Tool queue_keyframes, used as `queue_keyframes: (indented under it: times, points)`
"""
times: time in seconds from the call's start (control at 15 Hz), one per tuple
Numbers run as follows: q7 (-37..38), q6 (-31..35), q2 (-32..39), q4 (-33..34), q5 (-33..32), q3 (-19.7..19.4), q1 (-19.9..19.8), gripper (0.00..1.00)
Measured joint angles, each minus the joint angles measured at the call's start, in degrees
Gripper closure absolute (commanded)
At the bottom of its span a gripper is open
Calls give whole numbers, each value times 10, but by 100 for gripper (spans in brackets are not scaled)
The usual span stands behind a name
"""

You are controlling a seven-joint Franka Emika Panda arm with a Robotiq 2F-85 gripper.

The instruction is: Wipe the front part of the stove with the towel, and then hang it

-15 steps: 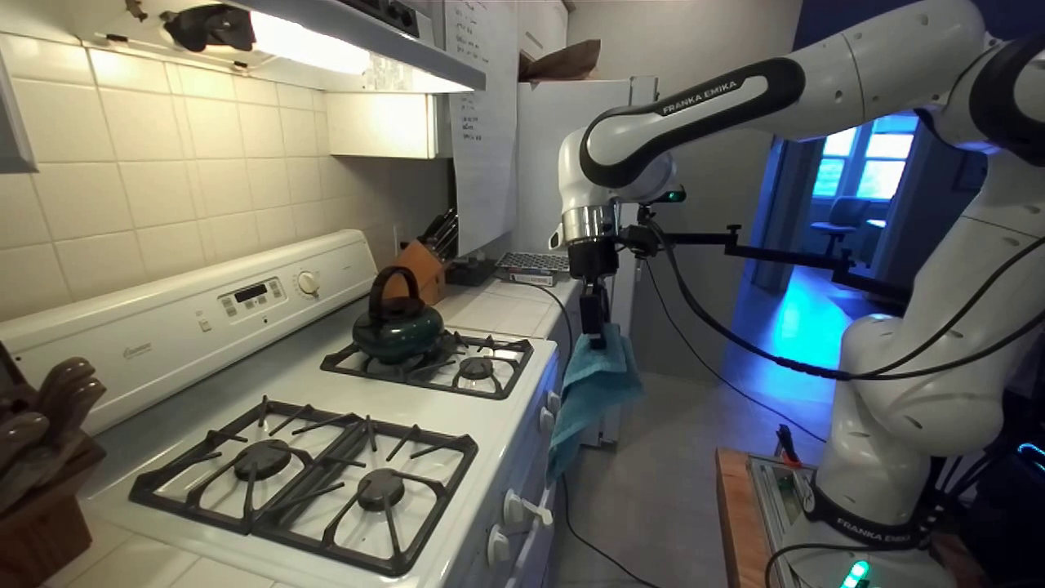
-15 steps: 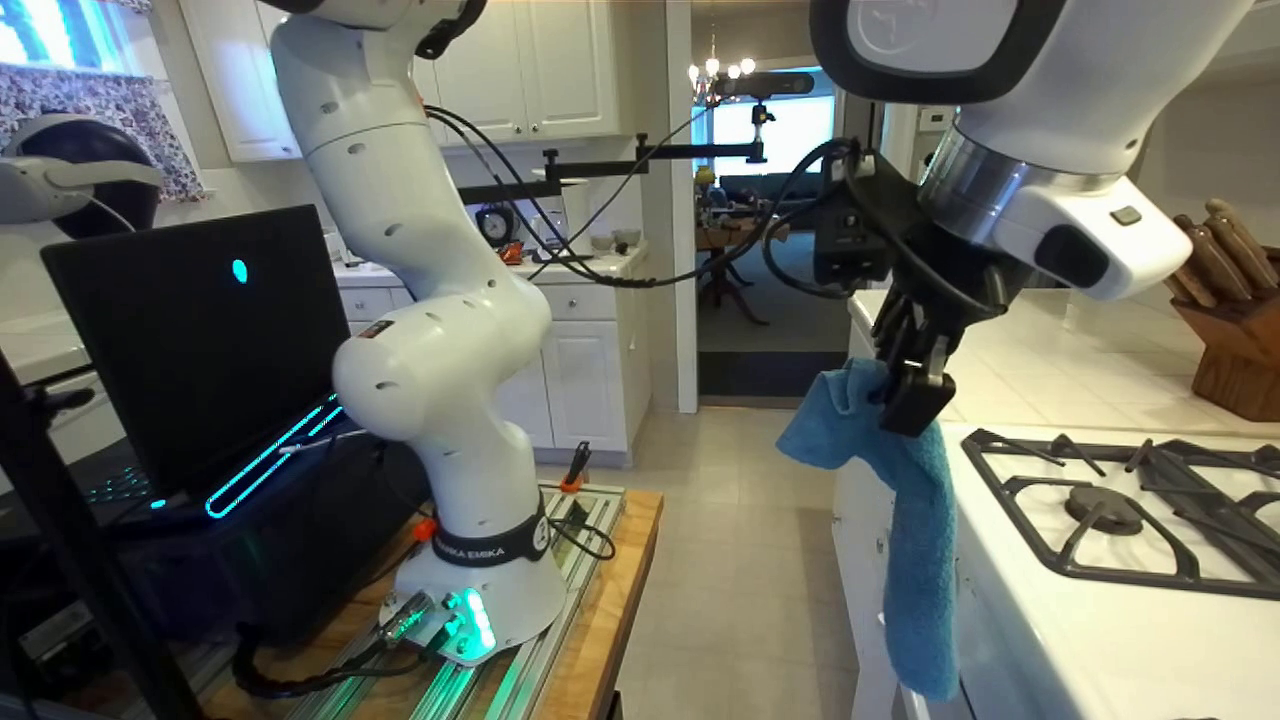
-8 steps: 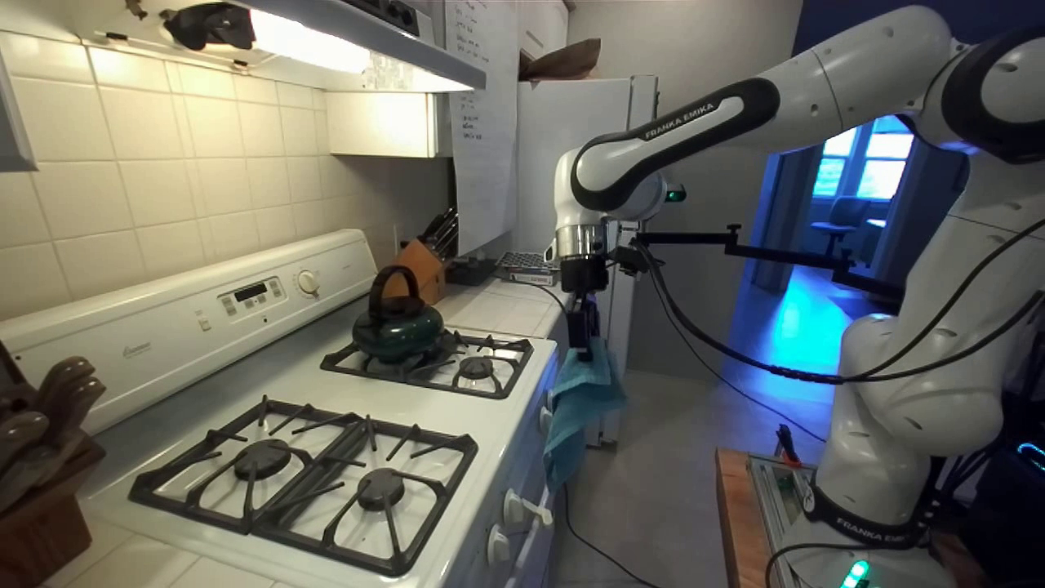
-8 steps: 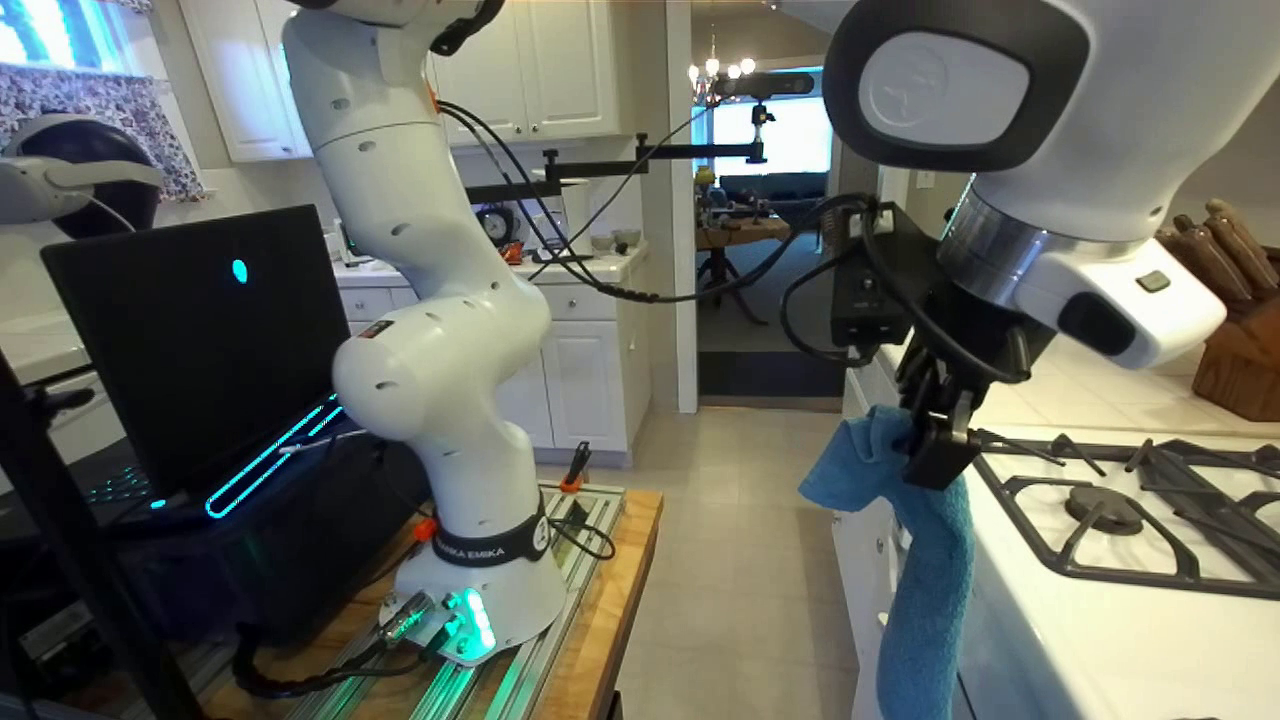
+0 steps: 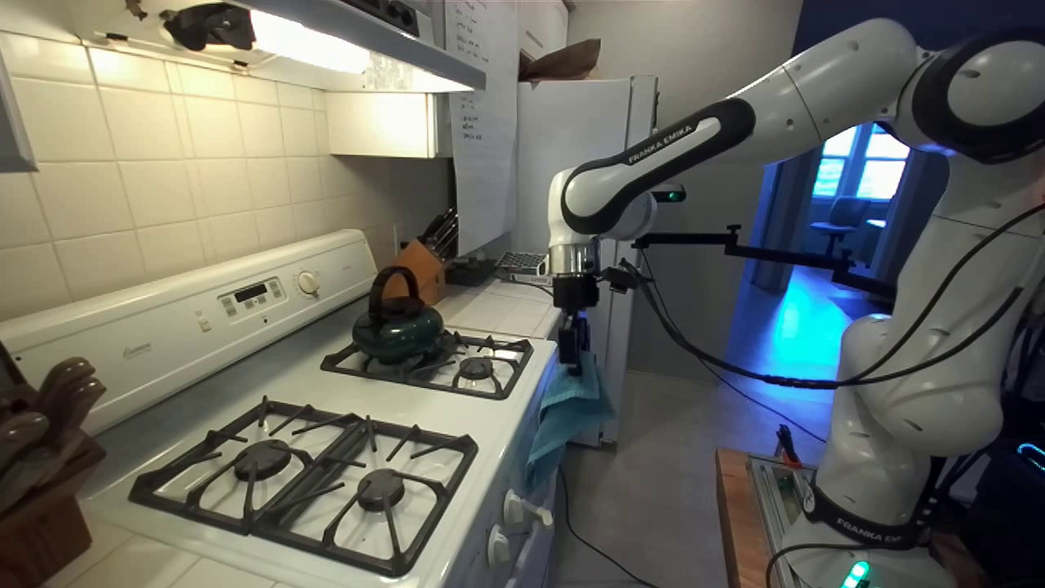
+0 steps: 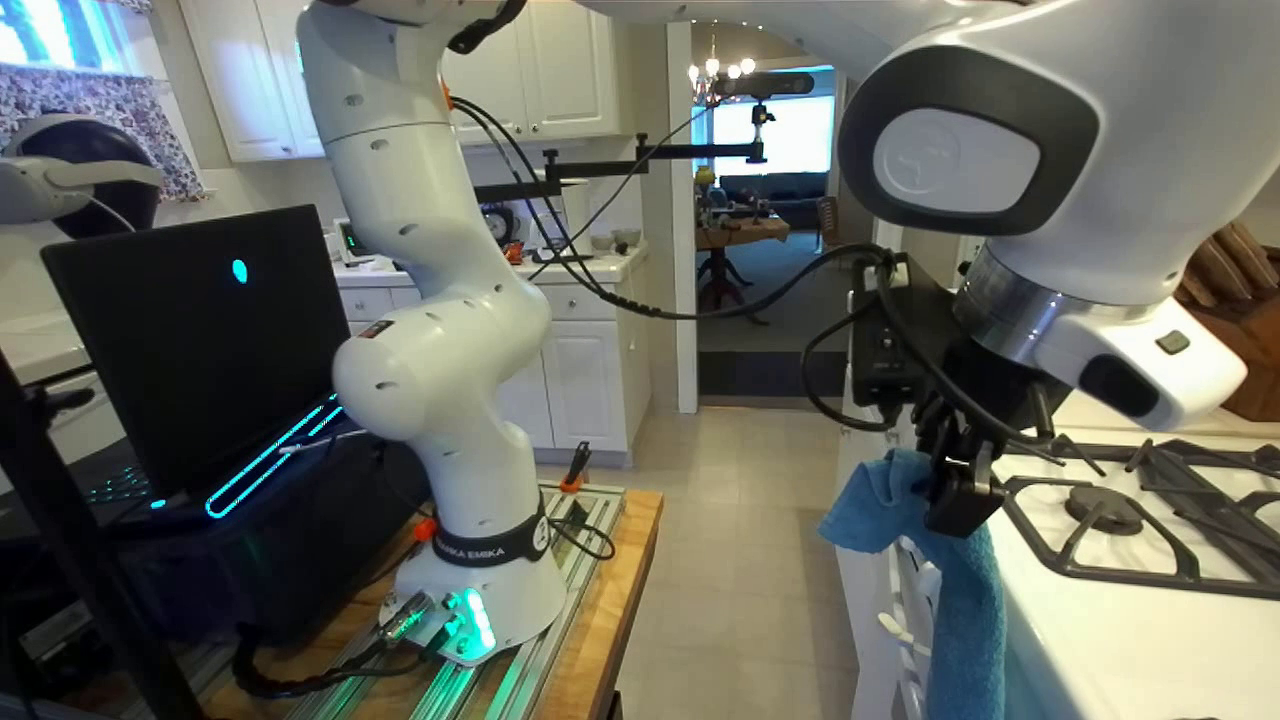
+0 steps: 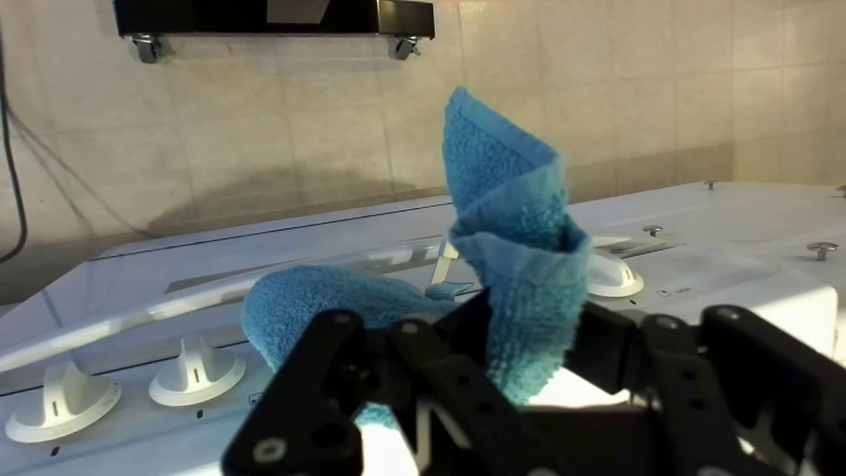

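The white stove [image 5: 500,437] has black burner grates and a raised back panel; its front corner also shows in an exterior view [image 6: 1130,640]. My gripper [image 5: 574,359] is shut on the teal-blue towel [image 5: 567,416], just outside the stove's front edge, at about stovetop height. In an exterior view, the gripper [image 6: 960,495] pinches the towel [image 6: 970,620] near its top, and a long end hangs down along the stove's front. In the wrist view, the towel [image 7: 529,277] is folded between the fingers [image 7: 532,324]. I cannot tell whether it touches the stove front.
White knobs [image 7: 197,373] and the oven door handle [image 7: 178,303] line the stove front. A small white hook-like piece [image 5: 535,510] sits by the handle. A dark kettle [image 5: 398,333] stands on the far grate. Knife blocks [image 5: 49,490] stand at both ends.
My gripper has moved down and toward the stove, carrying the towel with it. The towel now hangs lower and closer along the stove's front. The grip has stayed shut.
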Motion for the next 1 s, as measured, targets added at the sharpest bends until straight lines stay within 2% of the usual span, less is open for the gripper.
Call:
queue_keyframes:
  times: [1.0]
  points:
    - [-65,68,49,-1,3,-1,0,97]
